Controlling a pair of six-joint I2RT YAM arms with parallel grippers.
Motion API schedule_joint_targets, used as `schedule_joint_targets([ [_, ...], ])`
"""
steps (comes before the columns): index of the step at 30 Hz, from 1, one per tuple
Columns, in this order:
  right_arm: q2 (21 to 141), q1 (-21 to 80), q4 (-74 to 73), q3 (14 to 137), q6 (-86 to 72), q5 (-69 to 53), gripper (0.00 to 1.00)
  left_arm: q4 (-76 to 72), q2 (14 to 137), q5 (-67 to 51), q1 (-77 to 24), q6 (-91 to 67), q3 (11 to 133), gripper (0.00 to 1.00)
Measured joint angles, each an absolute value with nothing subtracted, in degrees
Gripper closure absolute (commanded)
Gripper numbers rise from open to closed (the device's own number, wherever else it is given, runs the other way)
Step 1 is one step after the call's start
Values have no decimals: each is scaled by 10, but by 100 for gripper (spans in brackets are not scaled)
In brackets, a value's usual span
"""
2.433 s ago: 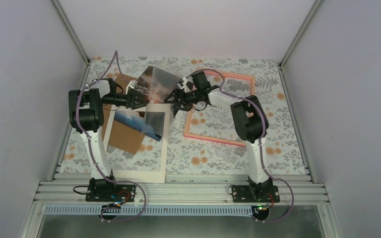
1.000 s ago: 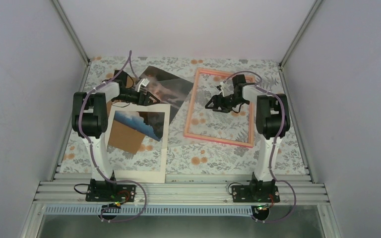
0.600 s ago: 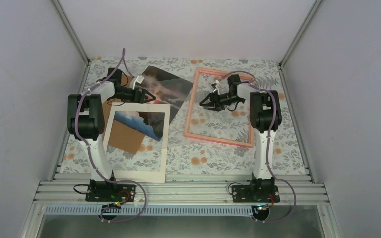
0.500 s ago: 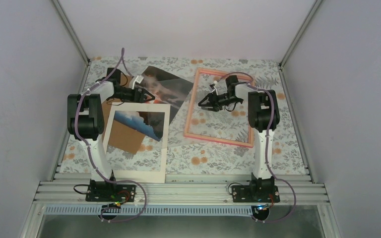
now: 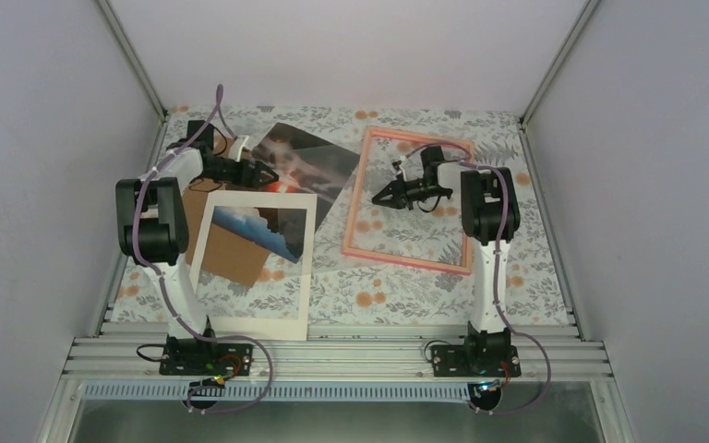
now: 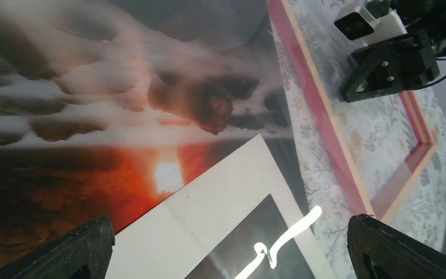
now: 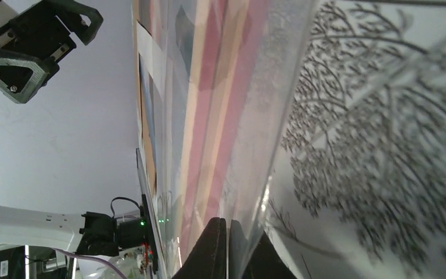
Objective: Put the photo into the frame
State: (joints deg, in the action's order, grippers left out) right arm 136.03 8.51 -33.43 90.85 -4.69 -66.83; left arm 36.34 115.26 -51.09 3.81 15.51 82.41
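Pink at the border, clear at the centre: logged the frame [image 5: 406, 261] lying flat on the floral cloth [image 5: 397, 295], right of centre, unmoved across the last seconds. Found the photo [image 5: 314, 164] no longer aloft between the two arms as it was a couple of seconds ago; now lying picture side up on the cloth at the far left-centre, beside the frame's left rail and wholly outside it. Noted, in the left wrist view, the far corner of the white card mat [image 5: 263, 300] overlapping the print's near edge. Observed the left gripper [image 5: 260, 173] spread to full width, holding nothing, drawn back leftward over the photo's left end. Observed the right gripper [image 5: 378, 197] gone from parted to fully closed within the last second, low over the frame just inside the left rail. Traced, in the right wrist view, the edge of the clear pane [image 5: 415, 231] running in between the closed tips; judged it pinched, with no lift yet shown. Judged the print set aside so the frame can be opened first. Rated the task well short of done: pane to clear, photo to be regrasped and carried across.
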Motion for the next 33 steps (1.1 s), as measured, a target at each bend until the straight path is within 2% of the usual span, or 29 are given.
schedule_joint_targets([
  [9, 1291, 35, -243, 822, -111, -668, 96, 387, 1119, -463, 63, 176, 848, 0],
  [23, 1277, -31, -241, 812, -114, -625, 96, 415, 1126, -387, 65, 195, 879, 0],
  [33, 1226, -66, -218, 753, -123, -589, 96, 447, 1060, -298, 92, 232, 869, 0],
])
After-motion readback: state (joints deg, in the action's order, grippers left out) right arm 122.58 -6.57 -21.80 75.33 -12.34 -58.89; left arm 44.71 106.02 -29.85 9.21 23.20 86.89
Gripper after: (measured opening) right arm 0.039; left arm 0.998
